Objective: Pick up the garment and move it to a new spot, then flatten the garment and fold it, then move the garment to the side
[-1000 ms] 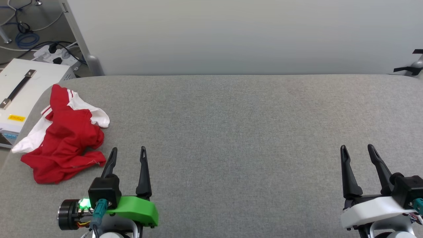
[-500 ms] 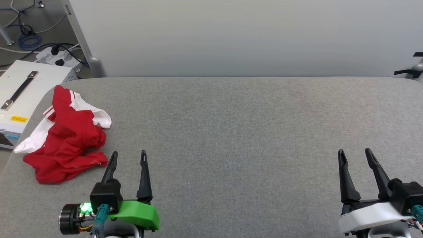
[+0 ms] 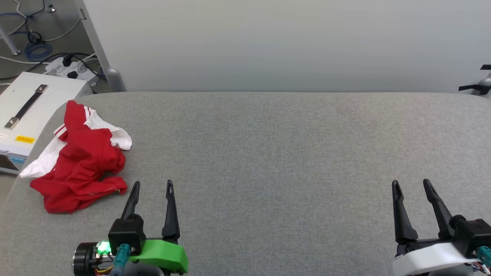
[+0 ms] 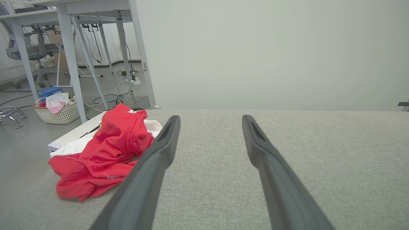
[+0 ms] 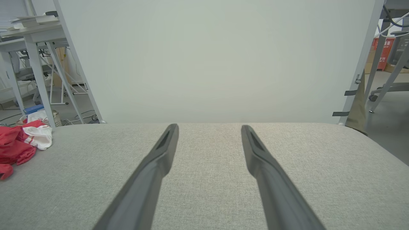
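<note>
Red cloth with white sleeves, the garment [image 3: 78, 161] lies crumpled in a heap on the grey padded table [image 3: 268, 153] in the head view, with a white case [image 3: 27, 111] just beyond it, off the table's edge. The left gripper [image 3: 152, 183] stands just beside the garment, fingers spread and empty, probably because it is the nearer arm for the pick. The right gripper [image 3: 411, 182] waits well apart from the garment, also spread and empty. In the left wrist view the garment [image 4: 105, 153] sits to one side of the parted fingers, not between them, so that gripper would have to turn toward it. In the right wrist view the garment [image 5: 16, 147] shows at the far edge, well away from the gap between the open fingers
</note>
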